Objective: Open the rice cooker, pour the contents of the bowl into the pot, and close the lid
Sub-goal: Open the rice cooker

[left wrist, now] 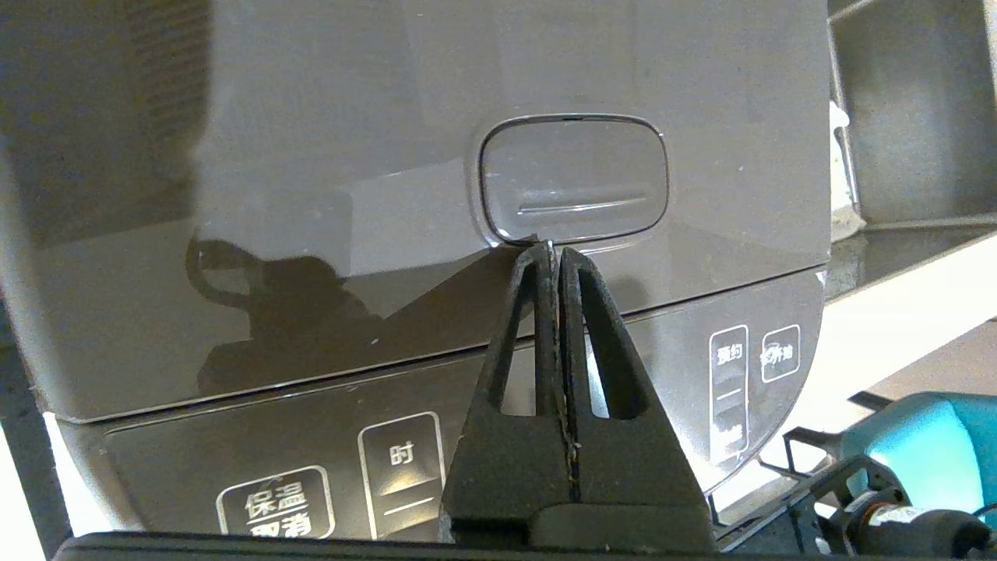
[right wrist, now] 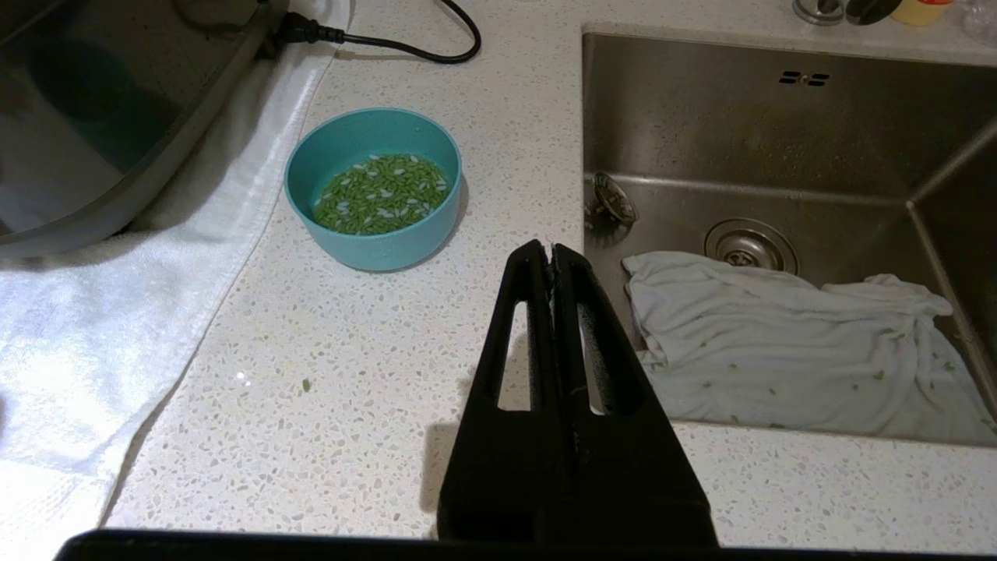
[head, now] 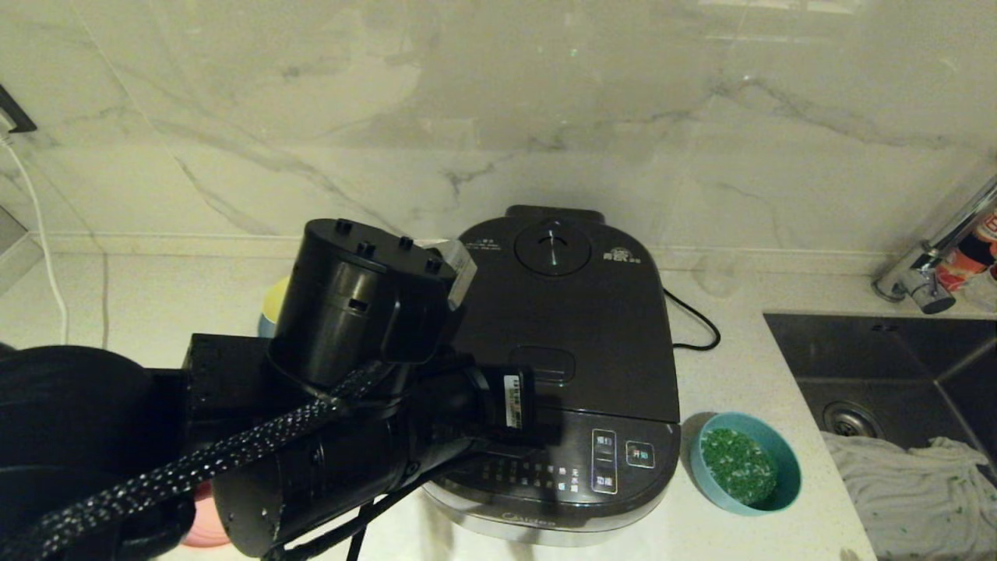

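Note:
The dark rice cooker (head: 576,327) stands mid-counter with its lid (head: 600,312) down, so the pot is hidden. My left arm reaches across the cooker's front. The left gripper (left wrist: 551,248) is shut and empty, its tips touching the near edge of the rectangular latch button (left wrist: 572,179). To the cooker's right sits the teal bowl (head: 748,463) holding green contents (head: 736,465). My right gripper (right wrist: 553,249) is shut and empty, hovering over the counter between the bowl (right wrist: 374,187) and the sink edge; it is out of the head view.
A steel sink (head: 896,366) with a white cloth (head: 911,483) lies at the right, with a faucet (head: 935,257) behind. The black cord (head: 697,327) trails behind the cooker. A white towel (right wrist: 117,327) lies under the cooker. A yellow bowl (head: 274,304) peeks from behind my left arm.

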